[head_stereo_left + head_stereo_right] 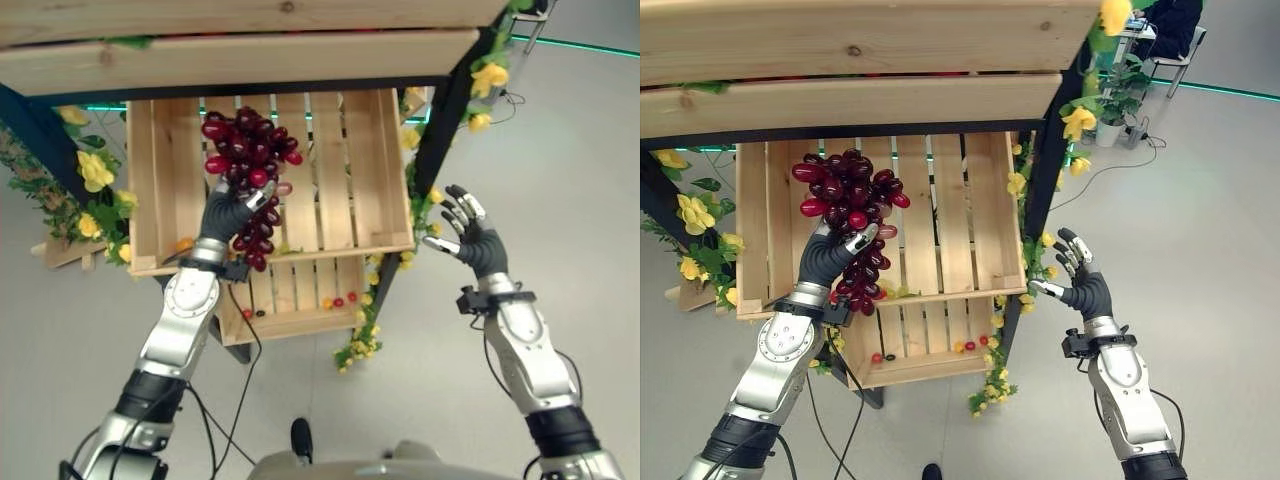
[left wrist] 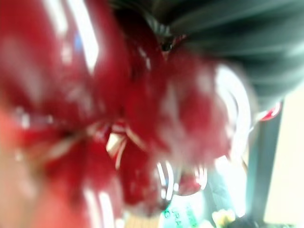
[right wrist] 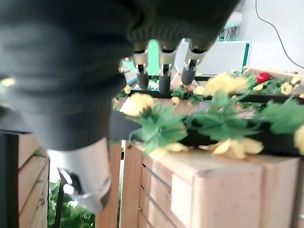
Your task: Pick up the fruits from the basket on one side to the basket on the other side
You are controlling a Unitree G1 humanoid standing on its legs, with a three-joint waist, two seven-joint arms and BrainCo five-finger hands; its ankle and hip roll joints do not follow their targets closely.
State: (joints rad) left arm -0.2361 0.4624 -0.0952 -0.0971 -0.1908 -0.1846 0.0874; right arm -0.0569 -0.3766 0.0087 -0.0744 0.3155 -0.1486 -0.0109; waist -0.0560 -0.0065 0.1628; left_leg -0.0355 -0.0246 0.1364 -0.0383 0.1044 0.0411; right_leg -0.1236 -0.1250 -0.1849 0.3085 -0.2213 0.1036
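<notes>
**Left hand holds the grapes up over the middle crate**

A wooden stand of slatted crates fills the upper half of the head views. The top crate [image 1: 240, 50] runs across the upper edge of the frame; below it sits the middle crate [image 1: 940, 215], its slatted floor bare at centre and right; lower still, at centre frame, is the bottom crate [image 1: 295, 300], with a few small red and yellow fruits [image 1: 338, 300] lying along its front edge. Garlands of yellow flowers [image 1: 92, 172] with green leaves hang on the dark posts at the left and right of the stand.

The bunch of dark red grapes [image 1: 250, 150] is the largest loose item, in the upper left-centre of the frame, raised in front of the middle crate's left part. The left hand [image 1: 228, 215] reaches up from the lower left and has its fingers and thumb wrapped round the lower half of the bunch, with more grapes hanging below the palm (its wrist view is a blur of red grapes pressed close).

The right hand [image 1: 1085, 290] is at the right of the frame, outside the stand beside its right post, palm down with fingers spread and straight, holding nothing.
</notes>
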